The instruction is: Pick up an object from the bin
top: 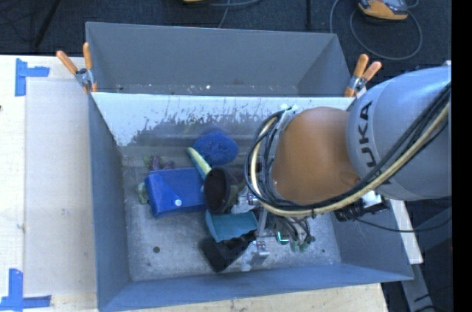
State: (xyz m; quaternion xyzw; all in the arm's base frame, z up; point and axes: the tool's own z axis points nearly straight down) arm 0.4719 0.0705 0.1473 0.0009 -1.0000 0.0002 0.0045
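The hand (274, 238) is low, right of the blue box (173, 192), beside a teal piece (230, 224); its state I cannot tell.

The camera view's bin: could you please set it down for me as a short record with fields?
bin: grey metal bin, its things gathered mid-floor
gripper: gripper low in the near right part, under the arm's orange cover
nearest things: teal piece and black lump, both just left of it
heap further left: blue box, black disc, round blue brush head
held thing: cannot tell
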